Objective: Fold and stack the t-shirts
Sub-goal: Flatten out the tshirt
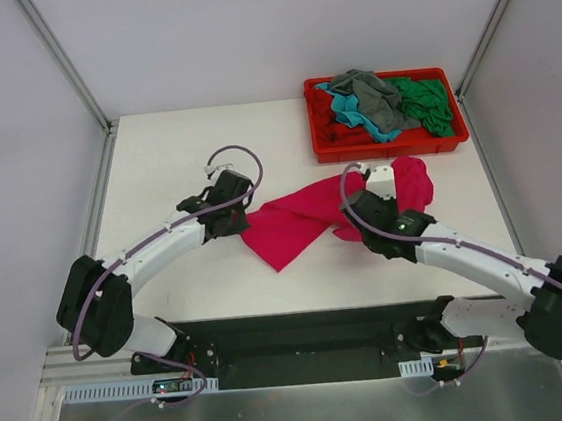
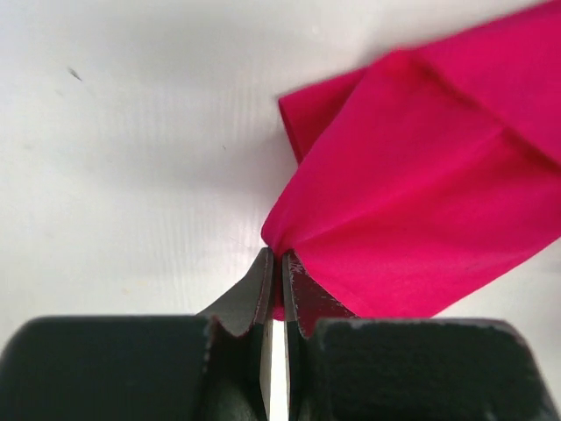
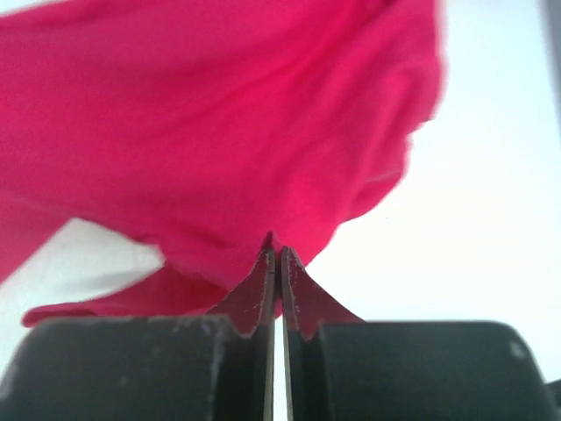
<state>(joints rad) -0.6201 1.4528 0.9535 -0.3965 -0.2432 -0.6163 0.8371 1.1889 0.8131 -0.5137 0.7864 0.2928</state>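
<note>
The large magenta-pink t-shirt (image 1: 298, 224) hangs slack between my two grippers over the middle of the table. My left gripper (image 1: 244, 212) is shut on its left edge; the left wrist view shows the cloth (image 2: 421, 202) pinched at the fingertips (image 2: 263, 272). My right gripper (image 1: 360, 197) is shut on the shirt's right part; the right wrist view shows the cloth (image 3: 219, 132) bunched at the fingertips (image 3: 263, 263). Grey (image 1: 374, 90), teal (image 1: 351, 111), green (image 1: 426, 103) and dark red (image 1: 330, 125) t-shirts lie crumpled in the tray.
A red plastic tray (image 1: 391, 146) stands at the back right of the white table (image 1: 155, 163). Metal frame posts and white walls enclose the table on the left, right and back.
</note>
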